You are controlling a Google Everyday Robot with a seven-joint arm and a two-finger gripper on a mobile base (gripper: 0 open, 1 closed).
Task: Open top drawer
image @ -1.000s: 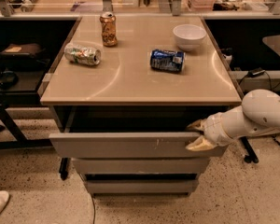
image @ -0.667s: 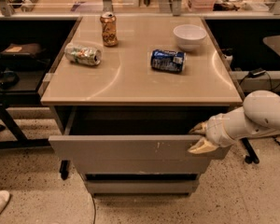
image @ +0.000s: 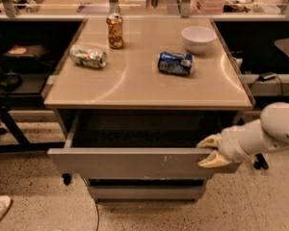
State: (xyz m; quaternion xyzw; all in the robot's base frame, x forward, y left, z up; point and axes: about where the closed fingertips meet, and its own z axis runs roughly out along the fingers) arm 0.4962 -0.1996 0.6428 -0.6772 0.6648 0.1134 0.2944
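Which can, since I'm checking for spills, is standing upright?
The orange-brown can at back left; the silver can and blue can lie sideways. The gripper grips the top drawer at its right end.

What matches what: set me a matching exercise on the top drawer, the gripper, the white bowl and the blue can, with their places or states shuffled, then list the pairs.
1. top drawer
2. gripper
3. white bowl
4. blue can

A. lying on its side on the tabletop
B. pulled out, interior showing
C. clamped on the drawer front's right end
D. upright, rear right of the tabletop

Pairs: 1-B, 2-C, 3-D, 4-A
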